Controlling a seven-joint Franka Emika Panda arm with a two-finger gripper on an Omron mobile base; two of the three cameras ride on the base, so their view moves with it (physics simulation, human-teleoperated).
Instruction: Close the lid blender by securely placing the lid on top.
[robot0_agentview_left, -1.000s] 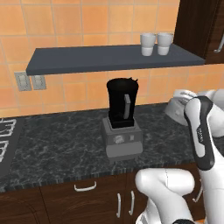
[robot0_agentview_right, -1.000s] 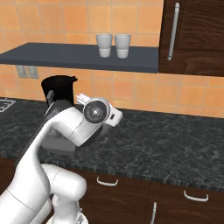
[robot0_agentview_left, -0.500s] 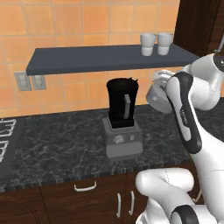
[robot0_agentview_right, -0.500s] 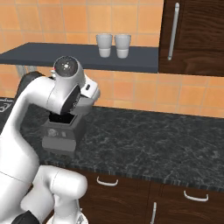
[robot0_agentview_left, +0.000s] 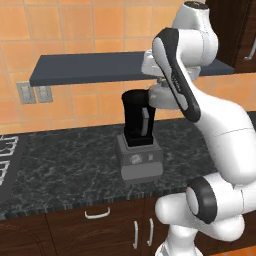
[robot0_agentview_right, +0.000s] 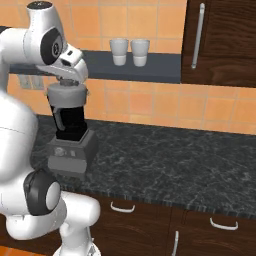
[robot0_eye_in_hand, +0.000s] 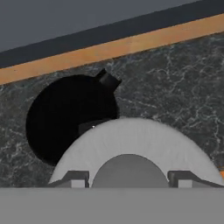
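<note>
The white arm rises from the base, bends at a dark elbow joint and arches high, its upper links folding over so the wrist points straight down. The gripper (robot0_agentview_right: 67, 89) hangs below the wrist, aimed downward, its jaws closed on the knob of the lid (robot0_eye_in_hand: 131, 153). In the hand view the two dark fingertips (robot0_eye_in_hand: 78, 179) sit on either side of that knob, touching it. In the left base view the forearm crosses in front of the hand and hides most of it.
</note>
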